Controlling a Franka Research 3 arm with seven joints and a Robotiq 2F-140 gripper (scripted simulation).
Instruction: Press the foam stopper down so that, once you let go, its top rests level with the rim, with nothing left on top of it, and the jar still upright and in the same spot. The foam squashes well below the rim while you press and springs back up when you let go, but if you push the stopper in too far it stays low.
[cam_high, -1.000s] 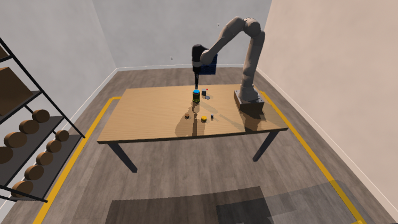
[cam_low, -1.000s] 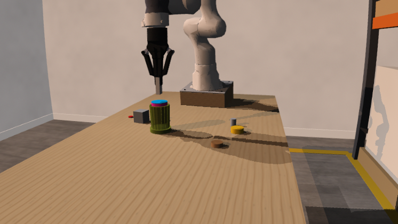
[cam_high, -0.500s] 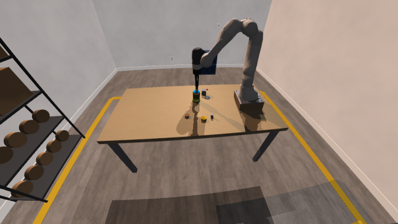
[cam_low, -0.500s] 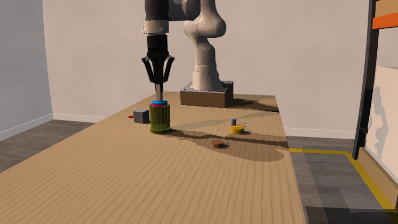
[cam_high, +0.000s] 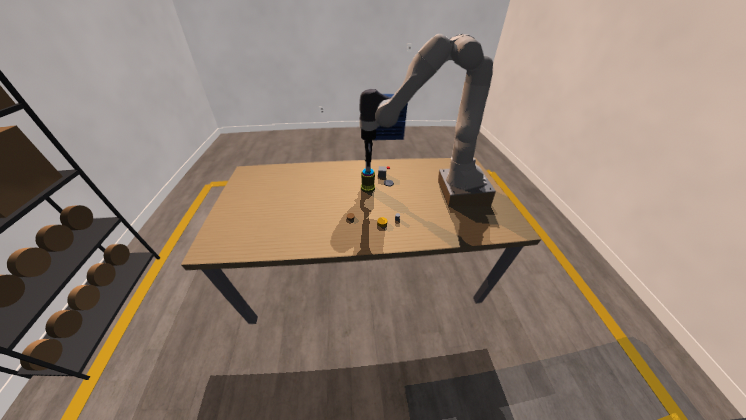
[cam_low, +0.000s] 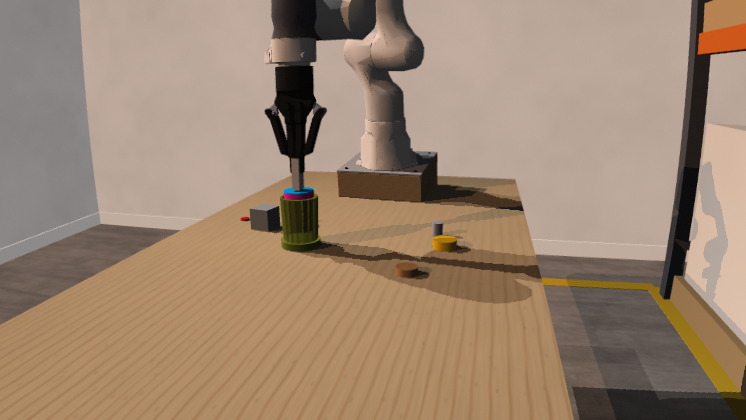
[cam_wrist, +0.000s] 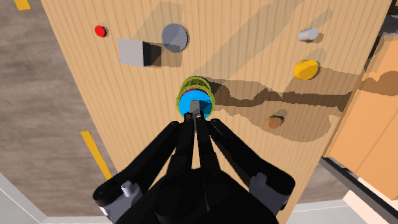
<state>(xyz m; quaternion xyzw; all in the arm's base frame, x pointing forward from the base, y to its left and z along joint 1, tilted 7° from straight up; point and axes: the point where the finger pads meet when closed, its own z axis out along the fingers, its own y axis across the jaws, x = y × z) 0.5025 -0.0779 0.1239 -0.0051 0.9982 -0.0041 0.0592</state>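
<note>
An olive ribbed jar (cam_low: 299, 223) stands upright on the wooden table; it also shows in the top view (cam_high: 368, 182) and in the wrist view (cam_wrist: 196, 97). A stopper with a blue top (cam_low: 298, 192) and a magenta band sticks out a little above the jar's rim. My gripper (cam_low: 297, 183) (cam_wrist: 195, 107) is shut with nothing between its fingers. It points straight down, and its tips rest on the middle of the blue top. In the wrist view the fingertips (cam_wrist: 195, 112) cover part of the stopper.
A grey cube (cam_low: 265, 217), a small red dot (cam_low: 244, 218) and a grey disc (cam_wrist: 174, 37) lie just beyond the jar. A yellow disc (cam_low: 444, 243), a small grey cylinder (cam_low: 437, 228) and a brown disc (cam_low: 406, 269) lie to one side. The robot base (cam_low: 387, 180) stands behind.
</note>
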